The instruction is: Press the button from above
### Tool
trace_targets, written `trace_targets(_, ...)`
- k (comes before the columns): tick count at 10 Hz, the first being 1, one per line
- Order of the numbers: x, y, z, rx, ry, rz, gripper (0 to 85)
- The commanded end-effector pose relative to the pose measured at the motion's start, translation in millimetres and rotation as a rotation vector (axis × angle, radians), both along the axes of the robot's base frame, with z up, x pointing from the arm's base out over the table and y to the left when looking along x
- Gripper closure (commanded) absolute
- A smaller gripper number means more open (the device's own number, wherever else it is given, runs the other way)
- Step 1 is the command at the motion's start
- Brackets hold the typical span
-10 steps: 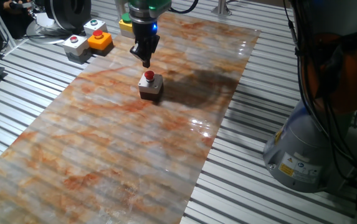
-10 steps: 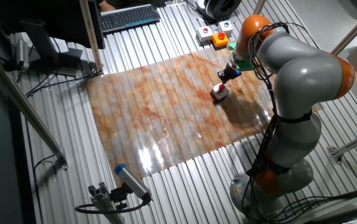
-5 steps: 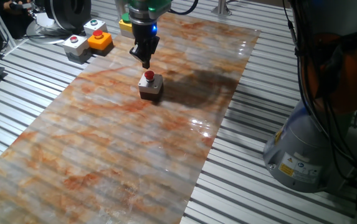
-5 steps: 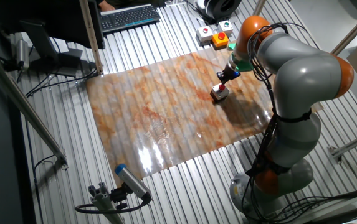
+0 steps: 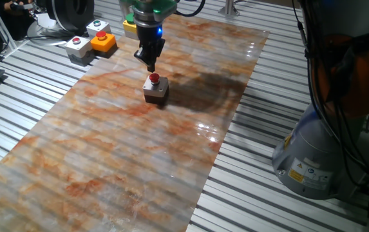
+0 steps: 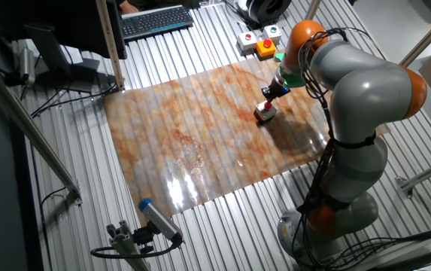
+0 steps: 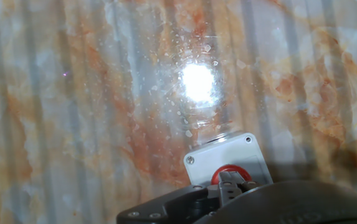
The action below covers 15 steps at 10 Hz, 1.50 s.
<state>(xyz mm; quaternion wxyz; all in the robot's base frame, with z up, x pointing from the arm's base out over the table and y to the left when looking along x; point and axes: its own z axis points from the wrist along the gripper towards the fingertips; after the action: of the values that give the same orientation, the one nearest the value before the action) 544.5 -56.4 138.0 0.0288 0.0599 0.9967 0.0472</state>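
- On the slatted metal table (image 5: 36, 96) lies a marbled orange-and-white sheet (image 5: 126, 148), the landmark here; it fills most of the table in both fixed views and the whole background of the hand view
- Beside the sheet's edge stands the grey-and-orange arm (image 6: 365, 83), whose full body and base show only in the other fixed view
- Beyond the sheet's far corner, off the sheet, sit a wider light-grey box (image 5: 76, 46), an orange box (image 5: 103, 42), each with a red cap, and a further pale box with a green cap (image 5: 98, 28); the hand view shows none of these
- On the sheet, toward its far end, stands the button (image 5: 154, 79), red and round, on its small square box with pale top and dark base
- The gripper (image 5: 151, 64) hangs just above the button, apart from it in one fixed view
- Its fingertips are dark and bunched in every view; whether they are parted or closed I cannot tell
- The hand view best shows the box top's corner screws and a bright glare spot on the sheet beyond the box
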Motion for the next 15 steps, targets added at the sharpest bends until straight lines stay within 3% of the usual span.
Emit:
trace_targets(1,-1.1,0.3,-1.1,0.001,-0.001,-0.004,85.0)
trace_targets(7,-7.9,0.4,-6.2,-0.016,-0.011,-0.013,85.0)
trace_targets(15,-5.3,0.1,-4.1,-0.037,-0.013,-0.028,85.0)
